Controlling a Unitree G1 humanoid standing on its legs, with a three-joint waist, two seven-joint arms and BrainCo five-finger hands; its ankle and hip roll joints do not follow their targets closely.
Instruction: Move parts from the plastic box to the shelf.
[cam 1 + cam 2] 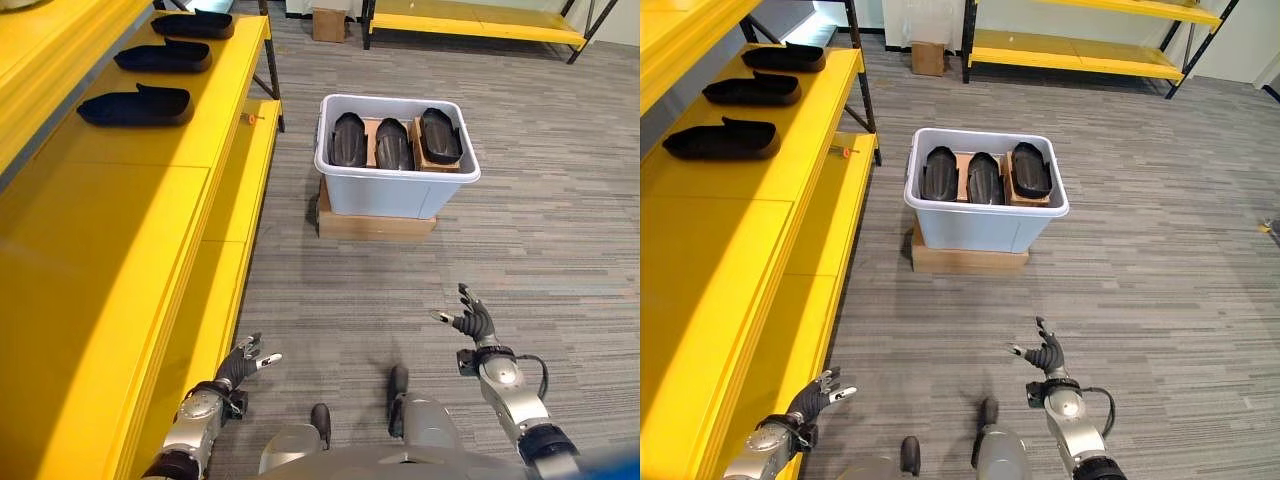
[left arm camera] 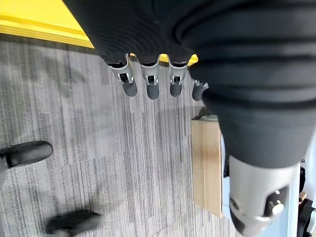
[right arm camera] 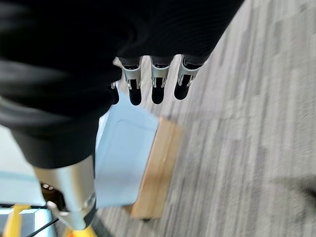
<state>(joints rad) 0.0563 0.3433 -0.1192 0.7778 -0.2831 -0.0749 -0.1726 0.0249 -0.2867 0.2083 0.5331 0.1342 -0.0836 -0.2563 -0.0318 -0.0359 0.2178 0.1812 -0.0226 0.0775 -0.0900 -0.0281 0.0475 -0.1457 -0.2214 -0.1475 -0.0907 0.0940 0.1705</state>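
Parts [image 1: 394, 143], three dark ones, stand in the plastic box [image 1: 396, 190] on a cardboard box, well ahead of both empty hands. Left hand [image 1: 243, 364] and right hand [image 1: 473, 322] hang with fingers relaxed; stepping closer first should allow a square grasp before the shelf [image 1: 150, 150].

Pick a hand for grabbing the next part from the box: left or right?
Right, probably. The right hand is open and roughly in line with the plastic box ahead; the left hand, also open and empty, hangs beside the yellow shelf, off to the side of the box.
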